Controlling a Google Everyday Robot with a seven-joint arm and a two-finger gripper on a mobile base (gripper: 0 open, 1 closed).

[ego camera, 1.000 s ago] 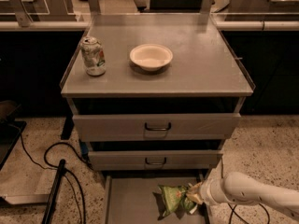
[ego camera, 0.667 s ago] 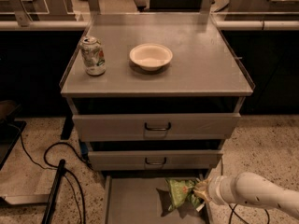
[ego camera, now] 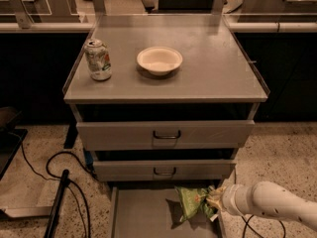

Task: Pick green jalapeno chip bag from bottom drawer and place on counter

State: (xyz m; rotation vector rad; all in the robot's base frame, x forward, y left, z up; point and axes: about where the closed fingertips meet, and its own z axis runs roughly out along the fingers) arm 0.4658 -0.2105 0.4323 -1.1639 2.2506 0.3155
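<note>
While the bag (ego camera: 189, 202) is gripped low over the drawer (ego camera: 143, 212), you are mid-pick.
Your end effector (ego camera: 212, 201) clamps its edge; lifting to the table (ego camera: 223, 73) is left.

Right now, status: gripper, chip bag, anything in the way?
Low at right, gripper shut on green jalapeno chip bag. Bag above open bottom drawer, not yet on counter. There, soda can left, bowl centre.
</note>
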